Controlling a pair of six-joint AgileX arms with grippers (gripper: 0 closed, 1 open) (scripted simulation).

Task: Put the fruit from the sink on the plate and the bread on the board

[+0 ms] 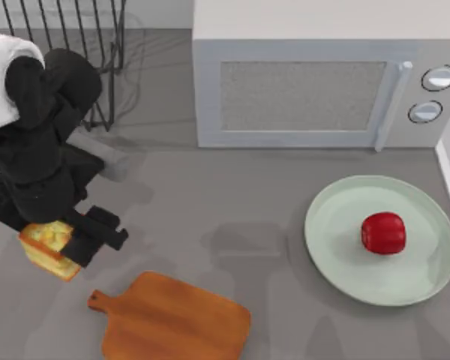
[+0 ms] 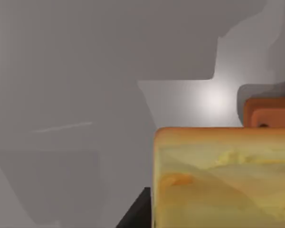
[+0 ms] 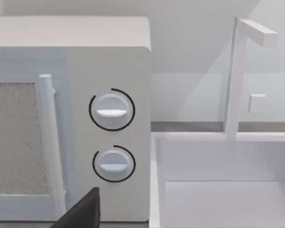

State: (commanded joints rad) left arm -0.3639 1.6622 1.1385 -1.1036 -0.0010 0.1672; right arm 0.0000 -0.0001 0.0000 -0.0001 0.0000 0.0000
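Kitchen counter: microwave (image 1: 326, 82), sink (image 3: 223, 185).

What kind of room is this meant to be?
Most likely a kitchen counter, in a rendered scene. A microwave with two dials stands at the back, a white sink with a tap sits beside it, and a wooden cutting board lies on the grey worktop.

Open grey table (image 1: 232, 225) lay between the board (image 1: 172, 319) and the plate (image 1: 382, 240). The microwave (image 1: 315, 82) blocked the far side, a black wire rack (image 1: 90, 45) the far left. The left gripper (image 1: 75, 240) with the bread (image 1: 49, 244) crowded the left edge.
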